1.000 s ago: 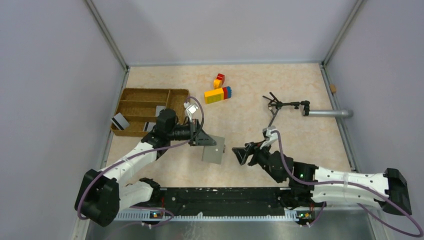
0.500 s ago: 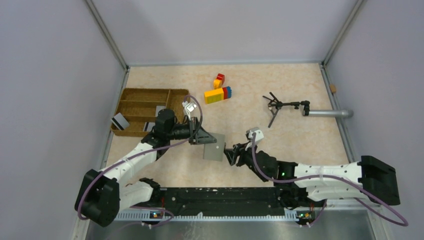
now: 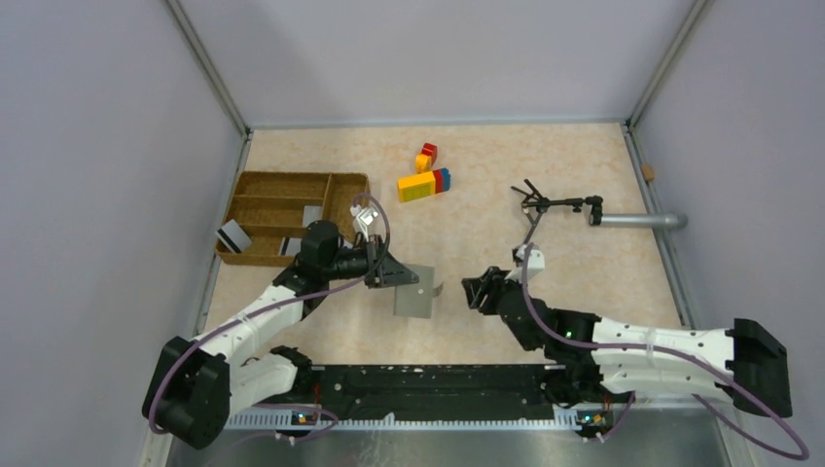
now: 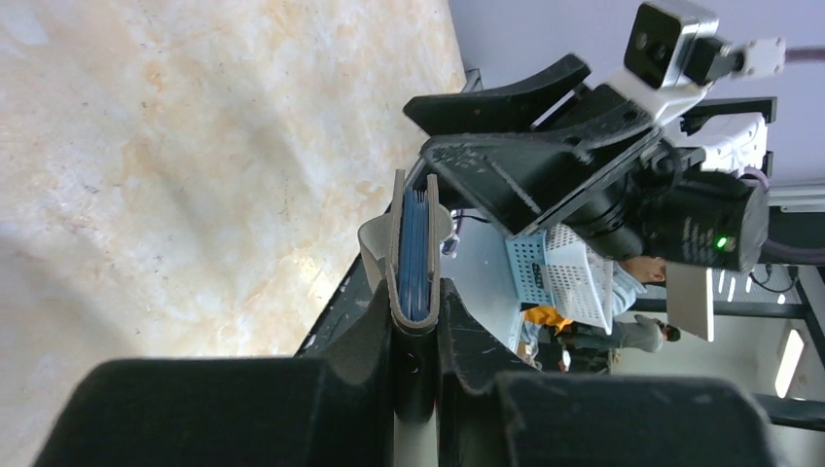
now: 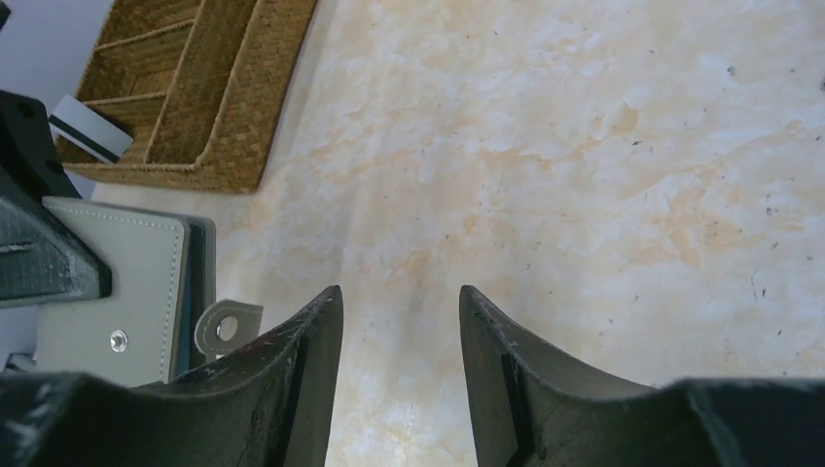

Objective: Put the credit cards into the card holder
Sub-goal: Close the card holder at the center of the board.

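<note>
While left end effector point(image 3: 393, 275) pinches card holder point(image 3: 414, 300) edgewise, right end effector point(image 3: 471, 291) gapes empty nearby.

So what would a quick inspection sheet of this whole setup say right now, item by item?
Surface: beige marbled tabletop, no spills seen.
Job's things: grey card holder folded shut, its snap tab hanging loose; silver credit cards at the wicker tray.
Clutter: toy bricks, small black tripod, metal tube.
Jaws: left jaws clamped on the card holder; right jaws apart and empty, just beside it.
Cables: purple cables loop along both arms.
Surroundings: plain grey walls with metal corner posts.
</note>
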You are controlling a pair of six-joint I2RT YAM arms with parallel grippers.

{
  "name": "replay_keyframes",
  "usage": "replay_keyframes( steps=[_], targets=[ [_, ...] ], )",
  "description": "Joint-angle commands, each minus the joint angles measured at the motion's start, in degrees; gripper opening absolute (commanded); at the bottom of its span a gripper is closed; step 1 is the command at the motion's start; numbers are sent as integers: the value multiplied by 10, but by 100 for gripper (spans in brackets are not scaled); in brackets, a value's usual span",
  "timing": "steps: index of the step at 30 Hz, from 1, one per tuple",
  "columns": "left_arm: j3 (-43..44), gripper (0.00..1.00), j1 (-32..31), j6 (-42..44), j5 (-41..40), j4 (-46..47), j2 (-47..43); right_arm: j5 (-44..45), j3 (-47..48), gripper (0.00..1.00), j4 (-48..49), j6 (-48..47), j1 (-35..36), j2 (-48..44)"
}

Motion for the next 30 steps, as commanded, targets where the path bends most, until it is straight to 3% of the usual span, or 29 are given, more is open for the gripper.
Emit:
replay_keyframes(
  steps=[1, 5, 15, 23, 30],
  targets=[
    [1, 0, 2, 37, -30, -13, -19, -179, 31, 46, -36, 3, -67, -42],
    [20, 0, 1, 88, -54, -86, -21, -307, 62, 46, -37, 4, -100, -26],
    [34, 0, 0, 124, -77, -127, -23, -438, 177, 32, -25, -10, -102, 149],
    [37, 0, 0, 131, -79, -130, -20, -402, 199, 26, -96, -2, -101, 174],
    [37, 0, 0, 131, -78, -129, -17, -372, 206, 30, -125, 2, -101, 174]
  ],
)
